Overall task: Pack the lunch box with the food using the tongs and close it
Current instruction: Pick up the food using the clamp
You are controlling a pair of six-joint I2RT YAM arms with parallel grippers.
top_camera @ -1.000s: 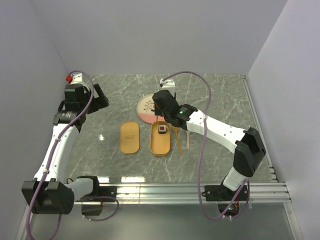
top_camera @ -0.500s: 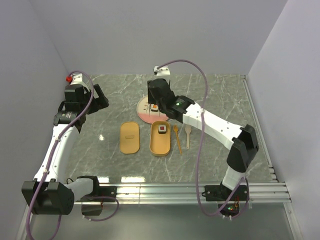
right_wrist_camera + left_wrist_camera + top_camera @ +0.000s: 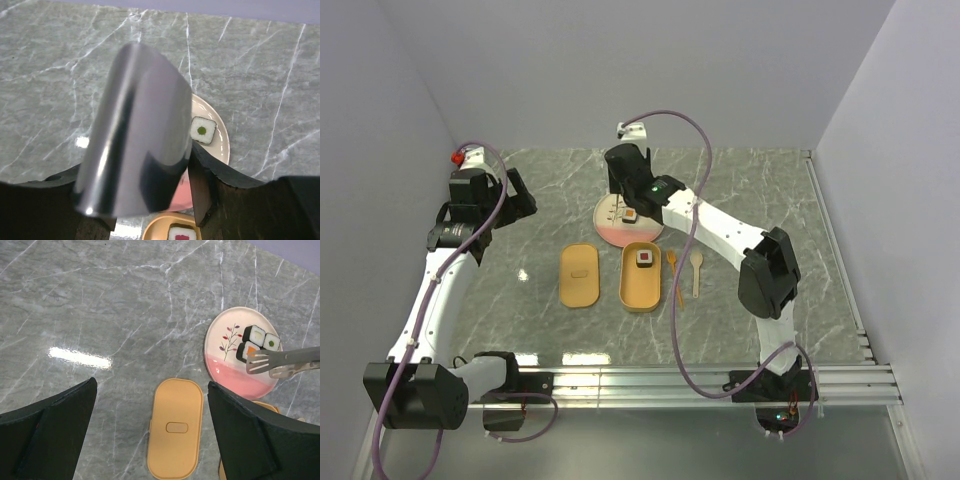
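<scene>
The tan-orange lunch box base [image 3: 640,287] lies open with one red-centred food piece [image 3: 645,259] in it. Its lid [image 3: 579,275] rests flat just to the left. Three more sushi pieces [image 3: 256,334] sit on the pink-and-cream plate [image 3: 610,232]. My right gripper [image 3: 625,190] hangs over the plate, shut on the joined end of the grey tongs [image 3: 135,135]. The tongs' tips [image 3: 264,361] stand slightly apart at the orange-centred piece [image 3: 246,351]. Raised at the far left, my left gripper [image 3: 512,196] is open and empty, with the lid [image 3: 175,427] below it.
An orange spoon [image 3: 673,277] and a beige spoon [image 3: 696,270] lie just right of the lunch box. A green-centred piece [image 3: 202,130] sits near the plate's far rim [image 3: 222,142]. Grey walls close in the marble table on three sides.
My right arm has swung from above the lunch box back to the plate, taking the tongs with it. The left arm has stayed where it was.
</scene>
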